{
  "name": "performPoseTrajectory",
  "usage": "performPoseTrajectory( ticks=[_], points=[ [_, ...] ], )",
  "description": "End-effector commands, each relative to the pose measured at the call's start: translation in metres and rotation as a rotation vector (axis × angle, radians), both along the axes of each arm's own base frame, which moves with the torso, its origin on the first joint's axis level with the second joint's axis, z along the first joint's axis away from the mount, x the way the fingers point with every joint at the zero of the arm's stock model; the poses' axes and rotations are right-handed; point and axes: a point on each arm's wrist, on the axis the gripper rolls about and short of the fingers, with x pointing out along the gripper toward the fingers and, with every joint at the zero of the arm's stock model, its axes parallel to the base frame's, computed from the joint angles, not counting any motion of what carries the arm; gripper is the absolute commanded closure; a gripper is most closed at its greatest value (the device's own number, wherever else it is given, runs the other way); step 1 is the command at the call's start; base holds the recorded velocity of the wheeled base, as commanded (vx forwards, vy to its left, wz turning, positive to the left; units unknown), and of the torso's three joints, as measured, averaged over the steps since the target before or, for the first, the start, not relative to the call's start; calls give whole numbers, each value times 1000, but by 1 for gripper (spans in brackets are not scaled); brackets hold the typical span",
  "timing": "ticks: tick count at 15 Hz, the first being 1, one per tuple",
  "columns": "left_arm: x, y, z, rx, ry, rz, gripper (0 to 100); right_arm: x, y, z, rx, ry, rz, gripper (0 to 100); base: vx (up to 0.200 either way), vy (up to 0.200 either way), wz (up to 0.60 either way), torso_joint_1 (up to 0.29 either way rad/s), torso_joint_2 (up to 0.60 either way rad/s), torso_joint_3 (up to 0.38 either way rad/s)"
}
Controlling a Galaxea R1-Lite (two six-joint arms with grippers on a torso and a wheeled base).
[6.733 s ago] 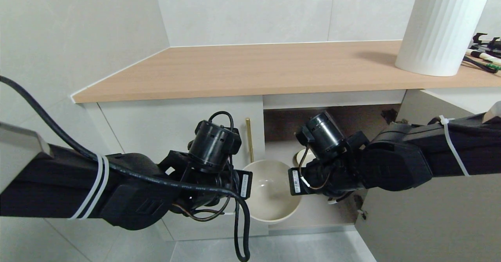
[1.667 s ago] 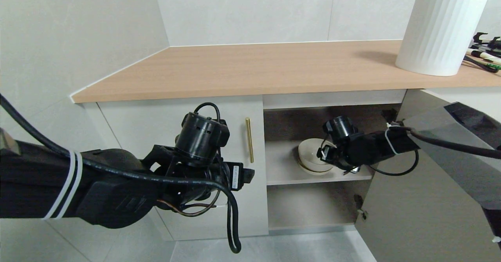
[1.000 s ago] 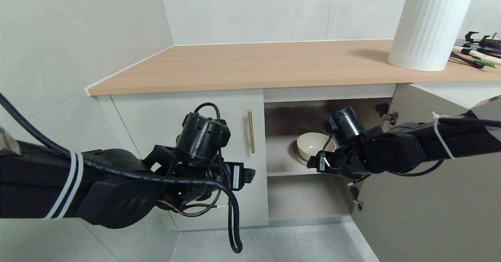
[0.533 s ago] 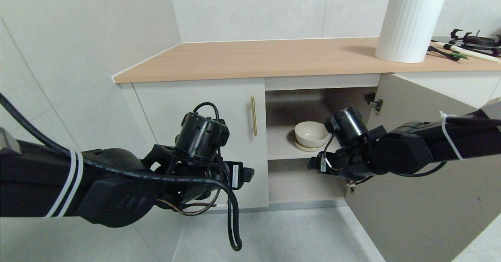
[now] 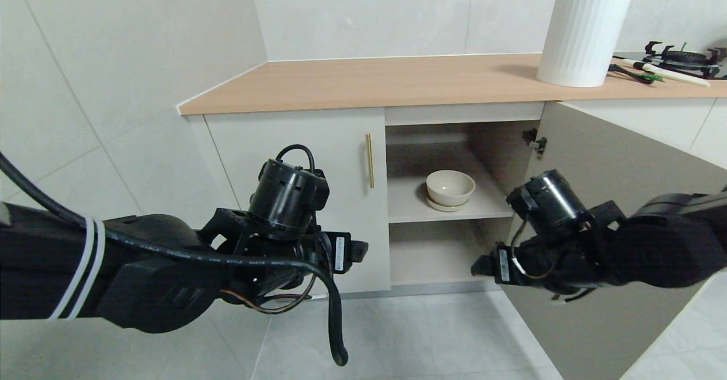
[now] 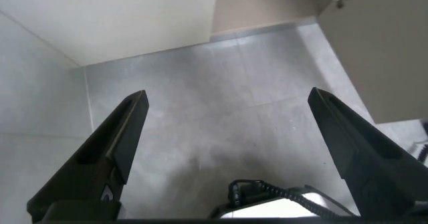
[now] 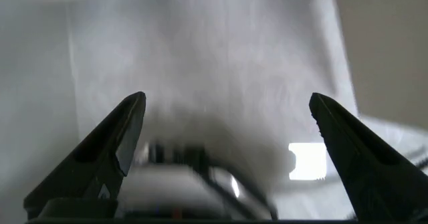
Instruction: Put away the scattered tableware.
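Bowl (image 5: 450, 187) on cab shelf (image 5: 491, 208) | R end effector (image 7: 225, 103) spread, outside, below-right

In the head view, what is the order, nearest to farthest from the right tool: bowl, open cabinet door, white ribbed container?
From the right tool:
1. open cabinet door, right beside it.
2. bowl, on the cabinet shelf.
3. white ribbed container, up on the countertop.

Pale tiled walls (image 5: 113, 56) back a wooden worktop (image 5: 369, 82) at 12 o'clock, with a white cabinet (image 5: 284, 136) beneath, its door (image 5: 596, 158) open at 3 o'clock, over a grey floor (image 5: 397, 334).
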Motion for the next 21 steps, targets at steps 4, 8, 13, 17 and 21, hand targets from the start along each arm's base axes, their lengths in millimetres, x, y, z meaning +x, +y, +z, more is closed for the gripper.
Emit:
performPoseTrajectory(
  ticks=[4, 8, 13, 17, 21],
  points=[
    [-2, 3, 4, 4, -19, 21, 0, -76, -33, 13, 35, 72, 111, 0, 0, 0, 0, 0, 0, 0],
    [-2, 2, 4, 3, -18, 25, 0, -82, -26, 5, 13, 105, 153, 0, 0, -150, 0, 4, -2, 4],
    [-2, 2, 3, 6, -18, 29, 0, -88, -31, -2, -8, 130, 153, 0, 0, -200, 0, 4, 5, 1],
    [-2, 2, 3, 6, -18, 29, 0, -105, -43, 3, -55, 184, 169, 0, 0, -200, 0, 2, 6, -1],
    [-3, 3, 6, 0, -24, 29, 0, -126, -59, 16, -70, 213, 159, 0, 0, -50, 0, 1, 1, 1]
  ],
)
